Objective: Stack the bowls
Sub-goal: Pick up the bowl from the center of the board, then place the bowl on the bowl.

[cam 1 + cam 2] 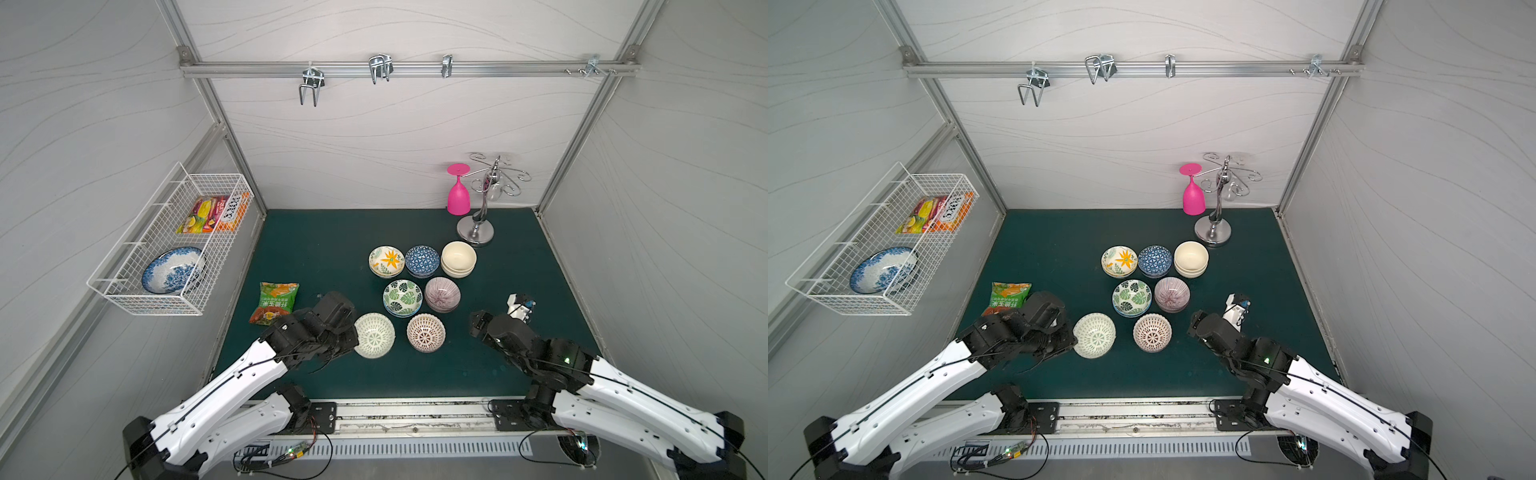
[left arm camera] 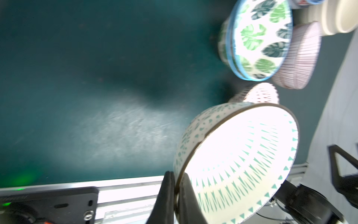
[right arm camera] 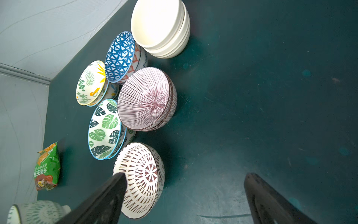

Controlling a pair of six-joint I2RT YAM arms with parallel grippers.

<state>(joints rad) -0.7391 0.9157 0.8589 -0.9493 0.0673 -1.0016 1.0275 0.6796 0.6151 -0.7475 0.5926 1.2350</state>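
My left gripper (image 2: 175,174) is shut on the rim of a green lattice bowl (image 1: 374,336) (image 2: 238,164), one finger inside and one outside. The bowl is tilted at the front left of the group. Beside it sits a brown lattice bowl (image 1: 426,332) (image 3: 139,178). Behind these are stacks of green leaf bowls (image 1: 402,297), pink striped bowls (image 1: 442,294), orange flower bowls (image 1: 386,261), blue triangle bowls (image 1: 422,261) and cream bowls (image 1: 458,258). My right gripper (image 3: 185,176) stands open over bare mat, to the right of the brown lattice bowl, with nothing between its fingers.
A green snack bag (image 1: 274,302) lies left of my left arm. A wire basket (image 1: 124,286) on the left wall holds a blue-and-white dish (image 1: 172,270) and packets. A pink glass (image 1: 458,191) and a metal stand (image 1: 476,228) are at the back right.
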